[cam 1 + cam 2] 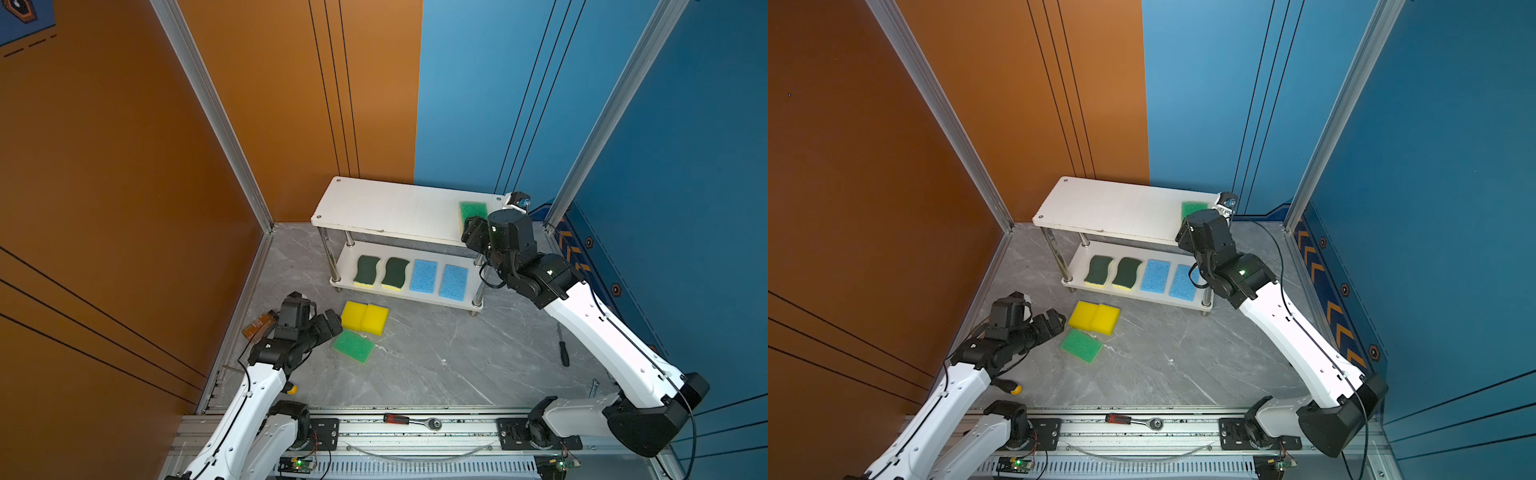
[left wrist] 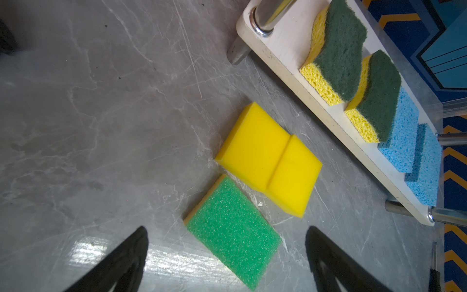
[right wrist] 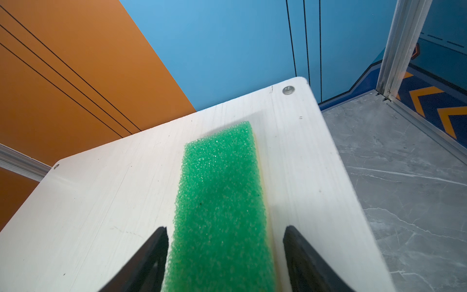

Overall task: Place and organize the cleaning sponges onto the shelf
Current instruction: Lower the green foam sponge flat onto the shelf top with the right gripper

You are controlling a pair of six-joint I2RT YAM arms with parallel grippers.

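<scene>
Over to the shelf [image 1: 386, 208], top board first: eyeing a green-topped sponge [image 3: 219, 202] lying flat at the three-o'clock end. Right gripper [image 3: 225, 227] straddling it, black fingers [image 3: 156, 247] hugging both long sides; squeezing or merely flanking, cannot tell from here. Down on the lower board, counting four already lined up: two dark-green wavy sponges [image 1: 366, 271] toward nine o'clock, two blue sponges [image 1: 423, 276] toward three. Out on the grey tabletop [image 1: 436, 353], three left to go: a pair of yellow blocks [image 1: 365, 318] pressed side by side at seven o'clock from the shelf, plus a second green-topped sponge [image 1: 353, 345] just beside them at six. Left gripper [image 2: 226, 228] hovering there, spread wide, gripping nothing, lined up on that loose green one. Judging the handling: featherweight foam, soft and springy, rough enough not to slip, nothing breakable. Best taken across the short width, jaws on the two long sides near the middle, pressing lightly; squashing too hard likely to bow the foam and send it off crooked on release. Probably worth setting this loose green one down right alongside its twin, toward nine o'clock, leaving room for the yellows.
</scene>
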